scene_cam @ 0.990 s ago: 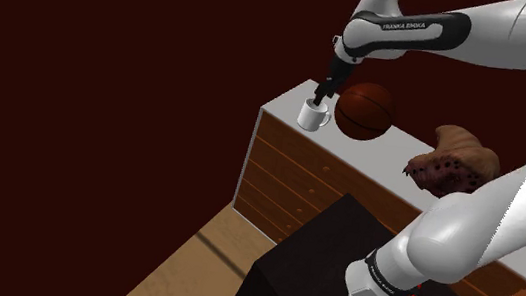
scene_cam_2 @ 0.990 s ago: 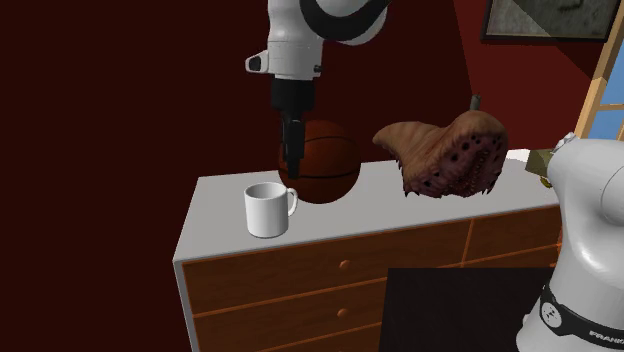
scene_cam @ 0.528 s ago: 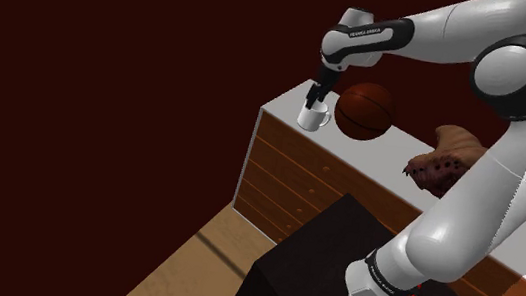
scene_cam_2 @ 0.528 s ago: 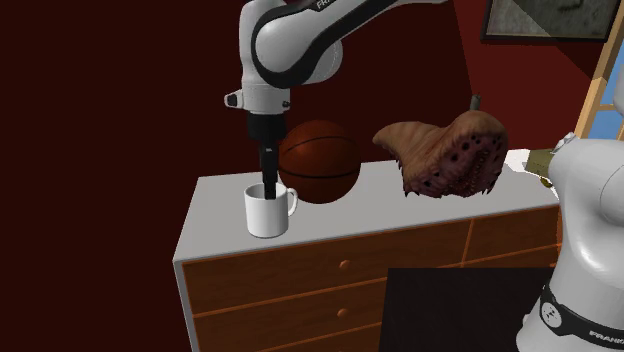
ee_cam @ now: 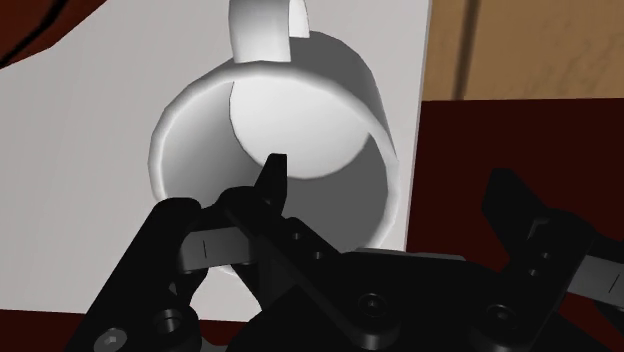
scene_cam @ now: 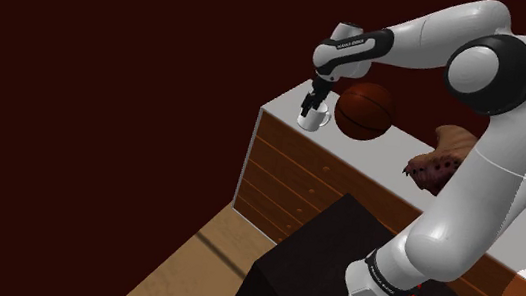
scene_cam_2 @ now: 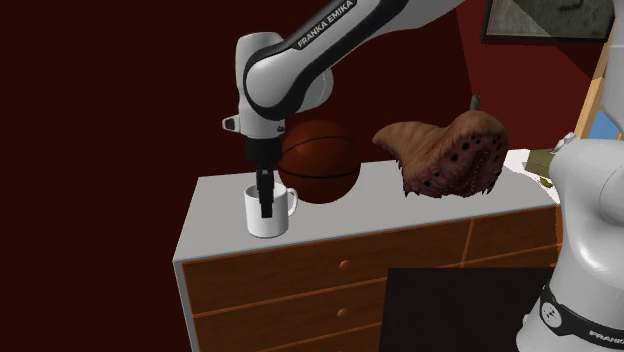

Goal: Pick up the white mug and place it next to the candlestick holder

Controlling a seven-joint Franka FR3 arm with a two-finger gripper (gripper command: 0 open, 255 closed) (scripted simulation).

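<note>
The mug (scene_cam_2: 258, 224) stands at the tabletop's (scene_cam_2: 420, 212) left end in the second exterior view. The tool (ee_cam: 386, 178) is wide, one finger inside the mug, one outside; closing, lifting and placing are left.

We list: basketball (scene_cam_2: 318, 162) on a white-topped counter (scene_cam_2: 400, 215) with wooden drawers; brown spotted lump (scene_cam_2: 440, 155) beside the ball; framed picture (scene_cam_2: 540, 18) on the wall.

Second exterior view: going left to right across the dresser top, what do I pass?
white mug → basketball → brown spotted object
</note>
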